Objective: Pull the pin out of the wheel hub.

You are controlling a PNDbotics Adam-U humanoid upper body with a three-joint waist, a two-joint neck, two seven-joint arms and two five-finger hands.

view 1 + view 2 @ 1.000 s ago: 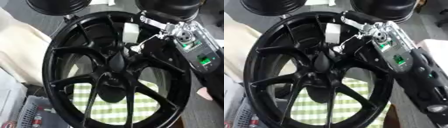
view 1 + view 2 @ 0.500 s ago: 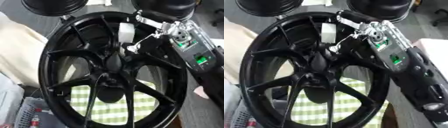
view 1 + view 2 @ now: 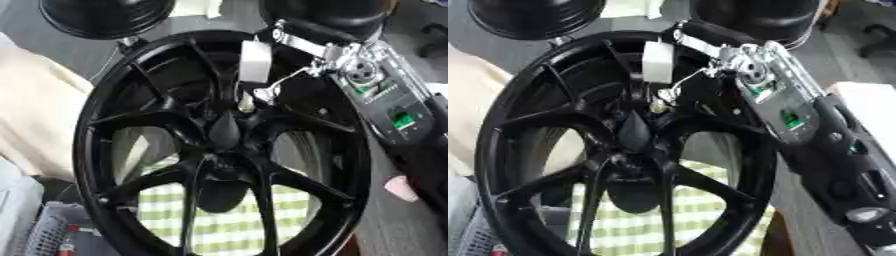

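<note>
Wheel hub (image 3: 223, 132) fills most of both views: a glossy black alloy rim with thin spokes running out from a dark centre cap. Just above that centre, at about twelve o'clock, sits a small pale pin (image 3: 247, 103), seated against the hub near the root of the upper spokes. A thin silvery finger linkage of the right hand reaches toward the pin from one o'clock, and a white block at that hand's fingertips is over the upper spokes at twelve o'clock.

The robot's right arm (image 3: 798, 115) comes in from two o'clock, its silver joint and green-lit panel lying across the rim's upper right edge. The right hand (image 3: 267, 92) reaches down inside the rim, ending close beside the pin; its fingers are silvery and white against the dark spokes (though whether they are spread, narrowed or pinching the pin cannot be told). The left hand shows in neither view.

Through the lower openings, at six o'clock, a green-and-white checked cloth (image 3: 227, 227) lies beneath the wheel. A cream cloth (image 3: 35, 115) lies at nine o'clock, outside the rim.
</note>
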